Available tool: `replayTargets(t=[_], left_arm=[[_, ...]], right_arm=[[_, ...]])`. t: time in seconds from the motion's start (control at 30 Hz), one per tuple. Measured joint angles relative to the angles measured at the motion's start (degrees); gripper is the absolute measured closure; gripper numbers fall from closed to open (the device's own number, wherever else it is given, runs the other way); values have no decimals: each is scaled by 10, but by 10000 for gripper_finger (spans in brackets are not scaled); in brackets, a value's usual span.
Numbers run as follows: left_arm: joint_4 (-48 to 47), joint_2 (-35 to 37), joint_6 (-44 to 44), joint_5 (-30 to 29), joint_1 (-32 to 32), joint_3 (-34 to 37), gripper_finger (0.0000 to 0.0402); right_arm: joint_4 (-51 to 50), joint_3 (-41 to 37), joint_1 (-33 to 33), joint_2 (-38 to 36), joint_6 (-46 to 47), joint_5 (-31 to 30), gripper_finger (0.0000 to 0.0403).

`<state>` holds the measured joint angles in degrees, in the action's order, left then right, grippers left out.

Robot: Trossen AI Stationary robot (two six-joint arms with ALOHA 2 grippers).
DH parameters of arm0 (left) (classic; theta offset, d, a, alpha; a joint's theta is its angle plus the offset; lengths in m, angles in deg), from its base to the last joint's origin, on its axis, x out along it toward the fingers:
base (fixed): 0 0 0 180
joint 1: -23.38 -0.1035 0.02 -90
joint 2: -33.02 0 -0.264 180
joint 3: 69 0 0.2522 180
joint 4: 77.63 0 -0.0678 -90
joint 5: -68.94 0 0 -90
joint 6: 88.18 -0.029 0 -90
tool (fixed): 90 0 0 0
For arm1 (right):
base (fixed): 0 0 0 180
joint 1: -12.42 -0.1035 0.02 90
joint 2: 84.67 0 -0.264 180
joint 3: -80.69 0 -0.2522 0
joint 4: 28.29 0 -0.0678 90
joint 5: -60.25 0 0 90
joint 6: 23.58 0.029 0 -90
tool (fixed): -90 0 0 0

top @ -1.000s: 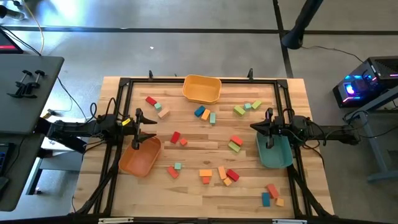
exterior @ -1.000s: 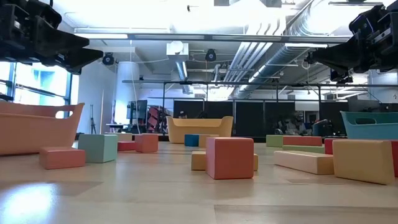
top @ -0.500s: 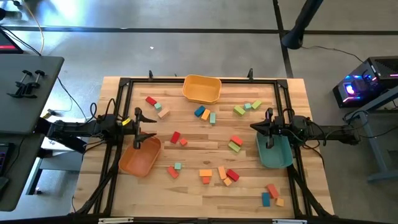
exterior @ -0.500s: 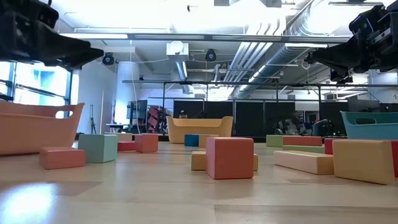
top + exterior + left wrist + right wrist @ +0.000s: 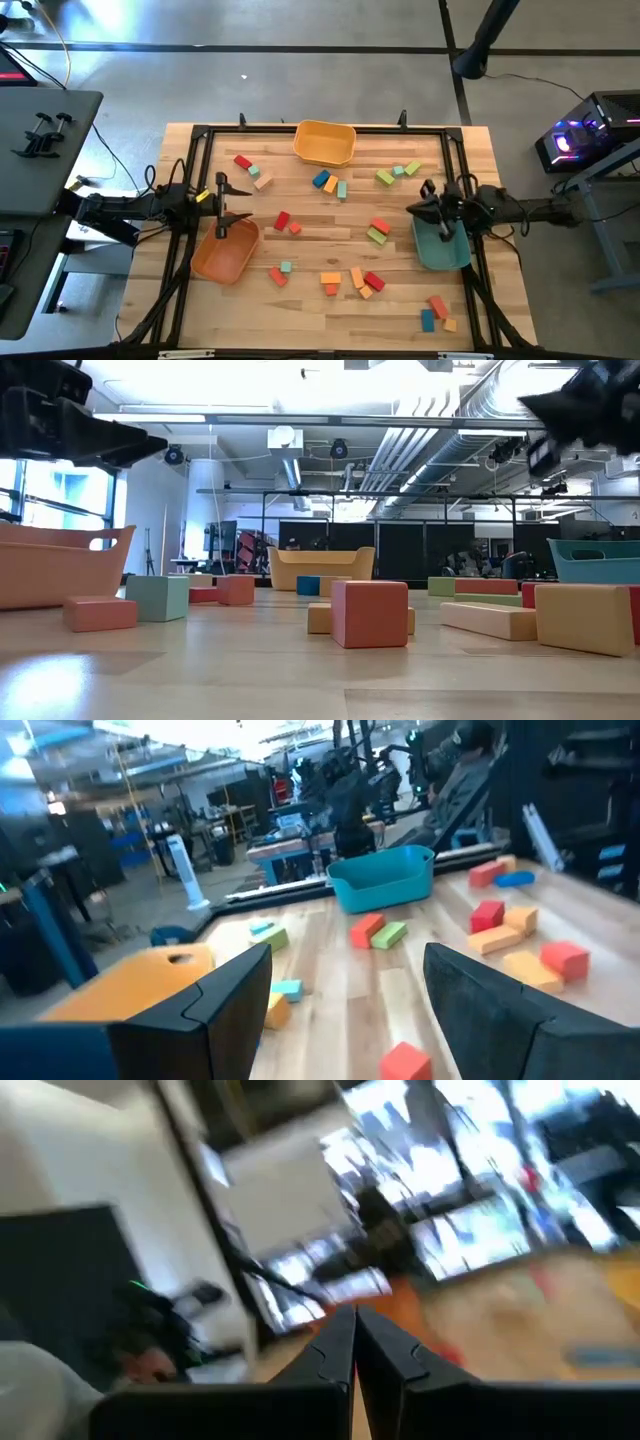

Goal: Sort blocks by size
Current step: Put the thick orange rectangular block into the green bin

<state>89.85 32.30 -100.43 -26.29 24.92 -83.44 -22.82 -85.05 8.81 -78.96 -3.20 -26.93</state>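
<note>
About two dozen small wooden blocks lie flat and scattered on the table, among them a red one (image 5: 282, 220), a blue one (image 5: 321, 179), a green one (image 5: 385, 177) and a group of orange and red ones (image 5: 356, 279). My left gripper (image 5: 232, 208) hangs open and empty over the far rim of the orange bin (image 5: 226, 252); its fingers stand wide apart in the left wrist view (image 5: 345, 1010). My right gripper (image 5: 425, 212) hangs over the far end of the teal bin (image 5: 440, 245); its fingers meet, shut and empty, in the right wrist view (image 5: 353, 1330).
A yellow-orange bin (image 5: 325, 142) stands at the far edge, in the middle. A dark frame (image 5: 200, 140) runs around the table's edge. In the low view a red cube (image 5: 369, 613) and a tan block (image 5: 584, 617) lie near the front. A strip between the block groups is bare wood (image 5: 330, 240).
My right gripper has turned about and tipped over the teal bin, shifting a little toward the table's right edge; it shows blurred in the low view. The blocks and bins have stayed where they were.
</note>
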Motion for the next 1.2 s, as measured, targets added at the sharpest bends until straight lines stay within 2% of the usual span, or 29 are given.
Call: replayTargets(t=[0.13, 0.27, 0.4, 0.5, 0.6, 0.63, 0.7, 0.73, 0.8, 0.83, 0.9, 0.97, 1.03, 1.1, 1.2], left_arm=[[12, 0, 52, 0, 0, 0, 151], [34, 0, 92, 0, 0, 0, 151], [59, 0, 140, 0, 0, 0, 151], [62, 0, 177, 0, 0, 0, 151], [64, 0, 168, 0, 0, 0, 151], [66, 0, 158, -1, 0, 0, 151], [80, 0, 142, -3, 0, 0, 151], [87, 0, 142, -3, 0, 0, 151], [94, 0, 152, -3, 0, 0, 151], [94, 0, 160, -3, 0, 0, 151], [94, 0, 174, -3, 0, 0, 151], [94, 0, 177, -3, 0, 0, 151], [94, 0, 175, -3, 0, 0, 151], [94, 0, 177, -3, 0, 0, 151], [94, 0, 180, -3, 0, 0, 151]], right_arm=[[183, 0, -63, 84, -109, 31, 399], [277, 0, -128, 189, -215, 43, 399], [378, 4, -183, 302, -226, 43, 399], [456, 38, -212, 369, -217, 43, 399], [450, 96, -231, 418, -219, 43, 399], [411, 125, -238, 427, -225, 43, 399], [259, 204, -265, 436, -251, 19, 399], [163, 254, -284, 445, -254, -25, 399], [-55, 363, -322, 473, -219, -172, 399], [-163, 419, -339, 494, -177, -243, 399], [-364, 524, -363, 543, -65, -324, 399], [-522, 612, -381, 593, 76, -341, 399], [-637, 675, -395, 641, 218, -330, 398], [-709, 717, -408, 689, 340, -277, 397], [-759, 754, -422, 752, 471, -175, 386]])
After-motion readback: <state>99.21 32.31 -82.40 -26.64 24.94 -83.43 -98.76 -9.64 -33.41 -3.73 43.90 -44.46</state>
